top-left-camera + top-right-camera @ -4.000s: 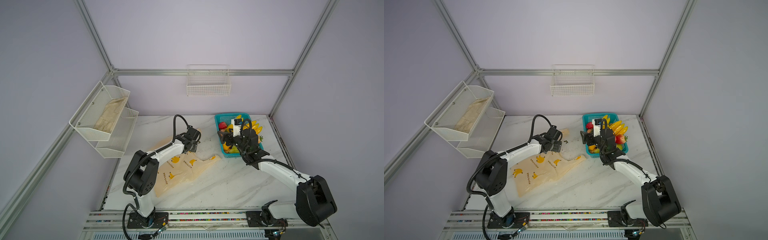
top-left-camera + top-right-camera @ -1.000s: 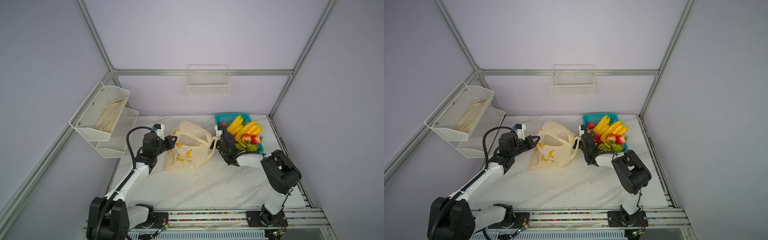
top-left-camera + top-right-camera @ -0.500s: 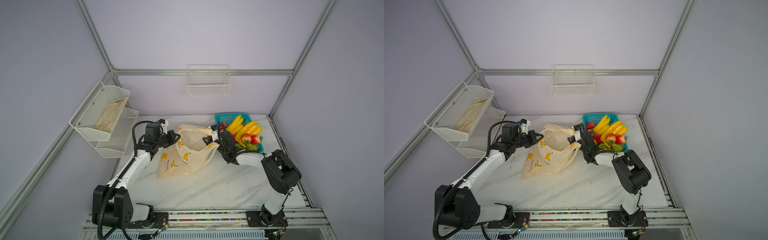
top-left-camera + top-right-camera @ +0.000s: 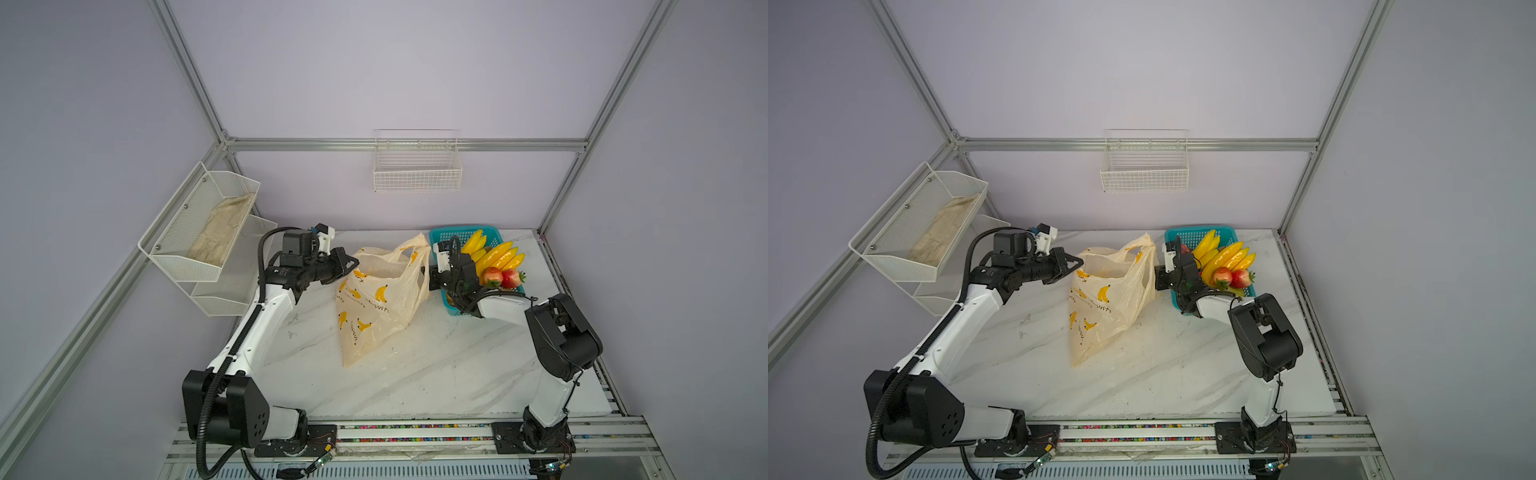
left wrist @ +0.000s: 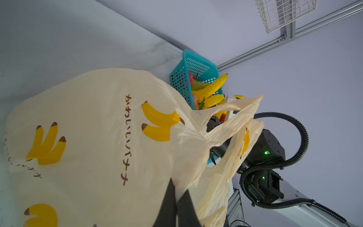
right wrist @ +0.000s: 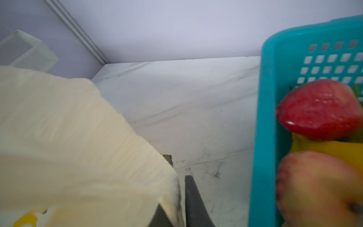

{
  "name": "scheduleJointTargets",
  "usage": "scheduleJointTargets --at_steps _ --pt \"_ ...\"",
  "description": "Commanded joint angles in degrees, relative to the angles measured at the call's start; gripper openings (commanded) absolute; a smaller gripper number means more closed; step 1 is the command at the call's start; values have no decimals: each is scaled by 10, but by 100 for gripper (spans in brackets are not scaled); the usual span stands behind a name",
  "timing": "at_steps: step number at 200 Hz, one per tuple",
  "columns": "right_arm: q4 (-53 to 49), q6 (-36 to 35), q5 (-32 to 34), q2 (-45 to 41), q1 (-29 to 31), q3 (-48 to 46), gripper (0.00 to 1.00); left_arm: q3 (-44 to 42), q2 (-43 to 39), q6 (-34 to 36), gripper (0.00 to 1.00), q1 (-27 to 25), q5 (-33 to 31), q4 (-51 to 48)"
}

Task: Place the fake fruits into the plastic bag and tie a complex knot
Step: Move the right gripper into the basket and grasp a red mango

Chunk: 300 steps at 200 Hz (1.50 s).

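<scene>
The plastic bag is thin, crinkled, translucent film with a soft sheen. At its three o'clock in a top view, glossy plastic fruits fill a perforated teal plastic basket (duller finish). The tabletop is smooth, marble-veined.

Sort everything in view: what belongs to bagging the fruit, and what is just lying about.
For the job: plastic bag, pinched by the left gripper; right gripper beside it; fake fruits, heaped in the blue basket.
Lying about: white wire basket hung up behind; wire shelves at the side; cloth in the top shelf.
</scene>
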Motion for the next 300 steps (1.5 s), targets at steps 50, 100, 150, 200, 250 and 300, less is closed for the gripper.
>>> scheduleJointTargets --at_steps 50,100,150,200,250,300 --pt "91 34 -130 14 14 21 42 75 94 25 0 -14 13 3" --pt "-162 -42 80 -103 14 41 62 93 119 -21 0 -4 7 23" --pt "-360 -79 223 -242 -10 40 73 22 91 -67 0 6 15 109" --pt "-434 -78 223 -264 -118 107 78 -18 75 -87 0 10 37 149" --pt "-498 -36 234 -200 -125 141 77 -25 66 -88 0 10 34 153" --pt "-539 22 230 -249 -163 71 75 -25 66 -91 0 10 43 155"
